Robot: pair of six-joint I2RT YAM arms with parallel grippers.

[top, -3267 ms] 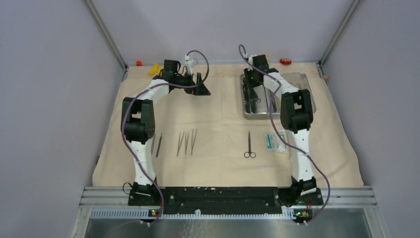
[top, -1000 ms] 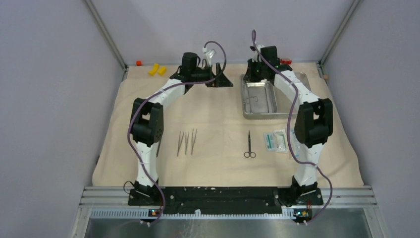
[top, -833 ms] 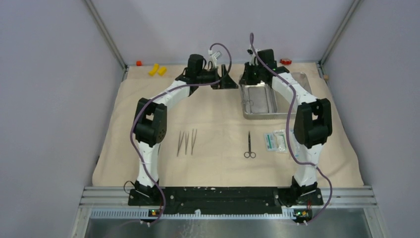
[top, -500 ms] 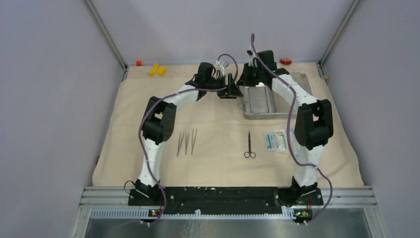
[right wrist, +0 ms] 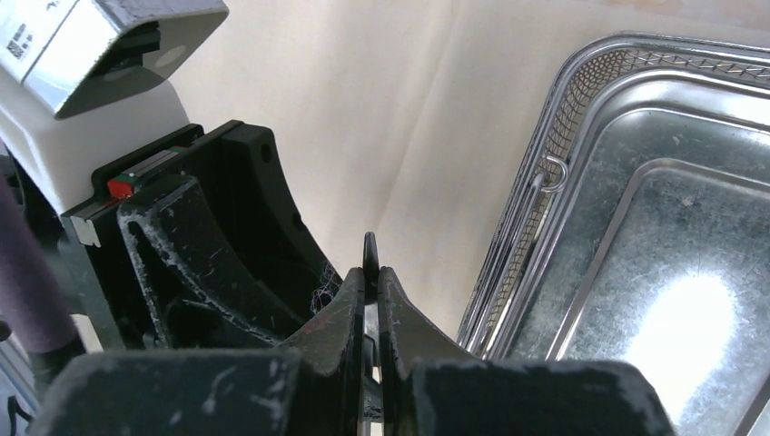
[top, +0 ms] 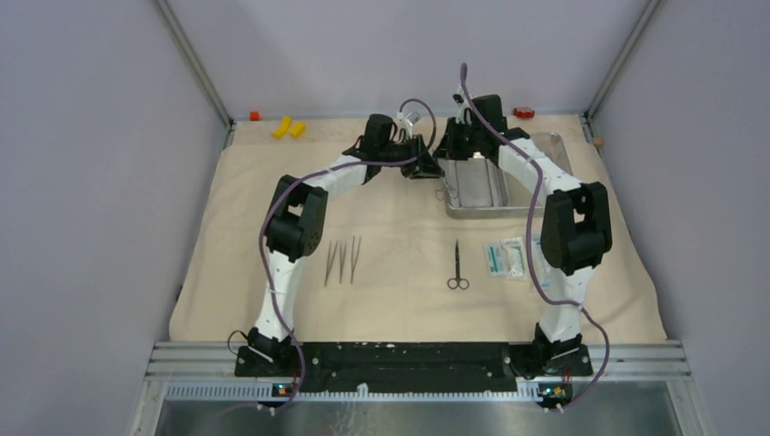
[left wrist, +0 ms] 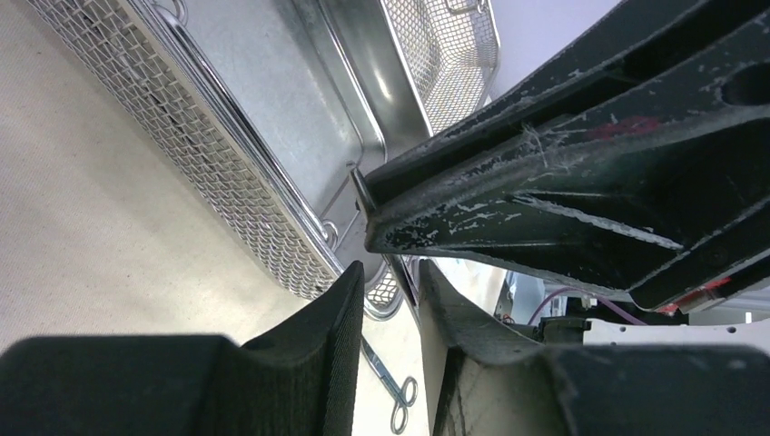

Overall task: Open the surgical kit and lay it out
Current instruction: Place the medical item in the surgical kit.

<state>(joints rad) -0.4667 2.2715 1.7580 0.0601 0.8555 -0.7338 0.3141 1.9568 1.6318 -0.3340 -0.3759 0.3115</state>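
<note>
surgical kit handover, from above: right gripper (top: 451, 150) and left gripper (top: 427, 166) meet just left of the steel tray (top: 472, 211). left wrist: its fingers (left wrist: 336, 318) stand narrowly apart either side of a thin metal instrument (left wrist: 399, 272), not clearly touching it. right wrist: those jaws are pressed flat onto that instrument. if the right lets go early, it likely drops onto the cloth wrap (right wrist: 409, 109) below; a skewed pinch could twist it loose.

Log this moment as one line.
right gripper shut on thin instrument | left gripper open around it | beside steel tray
</note>
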